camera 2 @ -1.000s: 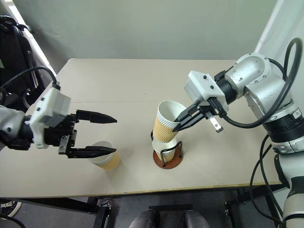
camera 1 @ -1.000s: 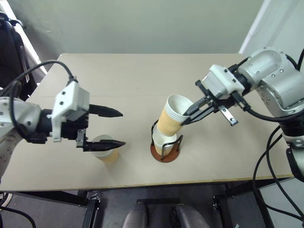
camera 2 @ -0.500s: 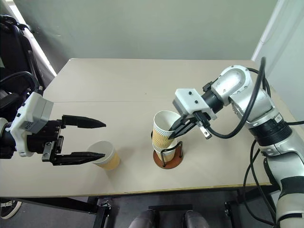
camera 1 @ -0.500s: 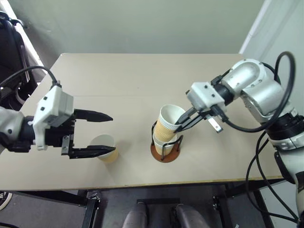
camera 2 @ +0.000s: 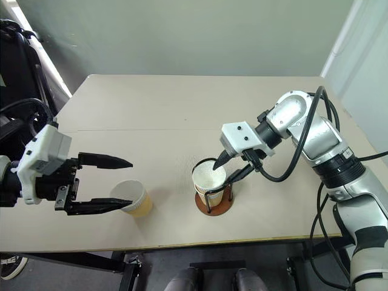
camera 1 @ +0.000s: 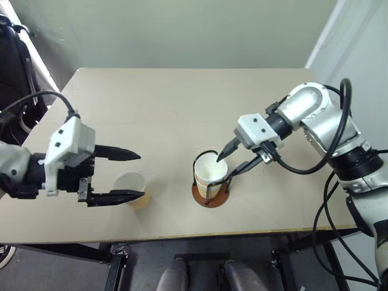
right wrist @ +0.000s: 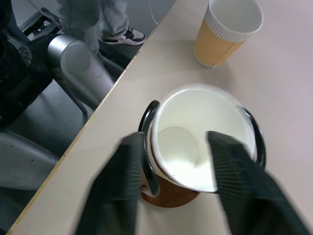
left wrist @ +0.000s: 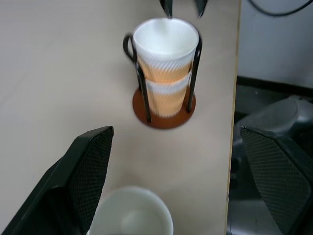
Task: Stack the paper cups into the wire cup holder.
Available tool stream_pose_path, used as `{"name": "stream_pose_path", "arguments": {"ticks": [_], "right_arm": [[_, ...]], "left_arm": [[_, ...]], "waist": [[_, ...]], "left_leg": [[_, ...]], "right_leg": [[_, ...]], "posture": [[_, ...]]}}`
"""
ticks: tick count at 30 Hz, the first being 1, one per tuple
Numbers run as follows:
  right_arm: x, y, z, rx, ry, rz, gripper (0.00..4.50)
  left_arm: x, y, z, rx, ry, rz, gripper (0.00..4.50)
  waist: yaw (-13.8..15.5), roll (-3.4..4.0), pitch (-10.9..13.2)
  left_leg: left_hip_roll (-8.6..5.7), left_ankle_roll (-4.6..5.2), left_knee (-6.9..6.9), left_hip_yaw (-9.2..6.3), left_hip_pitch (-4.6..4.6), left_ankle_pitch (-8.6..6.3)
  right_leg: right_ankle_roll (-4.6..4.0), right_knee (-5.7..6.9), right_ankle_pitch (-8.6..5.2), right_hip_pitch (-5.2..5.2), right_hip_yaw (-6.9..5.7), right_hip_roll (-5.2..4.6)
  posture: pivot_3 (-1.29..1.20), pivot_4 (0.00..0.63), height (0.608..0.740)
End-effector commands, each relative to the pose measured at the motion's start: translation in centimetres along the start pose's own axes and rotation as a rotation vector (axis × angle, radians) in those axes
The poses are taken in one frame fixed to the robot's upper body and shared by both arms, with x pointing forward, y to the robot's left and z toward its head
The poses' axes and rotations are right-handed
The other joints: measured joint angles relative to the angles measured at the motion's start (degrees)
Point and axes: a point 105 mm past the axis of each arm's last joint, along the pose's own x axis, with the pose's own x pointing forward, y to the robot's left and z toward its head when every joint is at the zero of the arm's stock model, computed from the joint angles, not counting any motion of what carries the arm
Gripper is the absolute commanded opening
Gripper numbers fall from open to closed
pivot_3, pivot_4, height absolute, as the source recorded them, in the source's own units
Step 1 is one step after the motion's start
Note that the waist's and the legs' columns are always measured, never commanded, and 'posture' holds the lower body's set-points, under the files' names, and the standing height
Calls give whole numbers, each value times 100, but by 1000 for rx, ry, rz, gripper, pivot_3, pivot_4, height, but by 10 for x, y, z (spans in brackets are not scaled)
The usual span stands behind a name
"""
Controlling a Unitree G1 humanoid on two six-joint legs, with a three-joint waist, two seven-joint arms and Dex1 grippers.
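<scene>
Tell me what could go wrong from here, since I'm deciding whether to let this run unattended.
The right gripper has its fingers open around the rim of the stacked cups in the wire cup holder; pulling away askew might snag the rim and tip the holder. The last cup sits near the table's front edge, below the open left gripper's fingers; a clumsy grasp could knock it off.

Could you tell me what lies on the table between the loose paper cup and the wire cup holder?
Nothing: in the left eye view, bare table separates the loose paper cup from the wire cup holder.
</scene>
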Motion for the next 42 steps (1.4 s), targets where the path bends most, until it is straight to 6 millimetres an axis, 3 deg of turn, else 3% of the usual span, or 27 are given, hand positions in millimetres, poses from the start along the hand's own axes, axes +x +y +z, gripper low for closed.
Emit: {"name": "stream_pose_path", "arguments": {"ticks": [1,4,5,7,10,12,14,21,36,39,42], "right_arm": [[-10,-2,6,-21,5,-43,3321],[-20,-6,5,12,-2,-101,4348],[-24,-6,4,30,-11,-127,4454],[-56,3,8,153,-166,-242,4454],[-107,44,22,335,-483,-294,4454],[-117,65,21,395,-533,-336,4454],[-123,72,20,441,-552,-415,4454],[-116,79,26,467,-545,-504,4454],[-118,88,30,469,-522,-552,4454],[-118,87,29,470,-517,-555,4500],[-118,84,27,468,-511,-562,4500]], "left_arm": [[-1,3,-1,37,48,18,4459],[2,4,-5,38,71,8,4459],[3,2,-7,37,80,-3,4459],[12,-6,-18,38,134,-73,4459],[19,-4,-31,59,211,-99,4459],[19,2,-36,77,244,-91,4459],[20,6,-42,96,288,-94,4459],[32,12,-51,144,333,-140,4459],[31,13,-67,167,445,-164,4459],[31,15,-72,165,468,-162,3842],[37,17,-77,168,469,-169,2818]], "waist": [[0,-1,0],[3,-1,-1],[3,-1,-1],[27,-3,-2],[158,-4,-2],[227,-21,-11],[190,-27,-14],[46,-22,-11],[56,-21,-11],[56,-21,-11],[63,-21,-11]], "left_leg": [[0,0,0,0,0,0],[-1,0,1,0,-1,0],[0,-1,1,0,0,0],[0,-3,0,-1,-3,-2],[-6,-7,2,-9,-18,-4],[-12,-13,-2,-8,-25,-8],[-9,-35,2,-7,-9,-29],[14,-39,-1,-8,41,-30],[24,-26,6,-15,33,-47],[24,-24,7,-15,33,-49],[24,-23,8,-15,33,-49]], "right_leg": [[0,0,0,0,0,0],[-1,0,0,0,0,0],[-3,0,-1,0,0,0],[-5,1,-2,-2,-1,0],[-4,-16,-2,-1,-2,-2],[-1,-33,-3,0,1,-6],[5,-30,-10,11,4,-4],[8,-18,-12,45,19,33],[27,-35,-20,54,26,51],[28,-36,-21,55,27,51],[28,-35,-21,55,27,51]], "posture": [[0,150,740],[0,150,740],[0,150,740],[0,150,740],[0,150,740],[0,150,740],[0,150,740],[0,150,740],[0,150,740],[0,150,740],[0,150,740]]}}
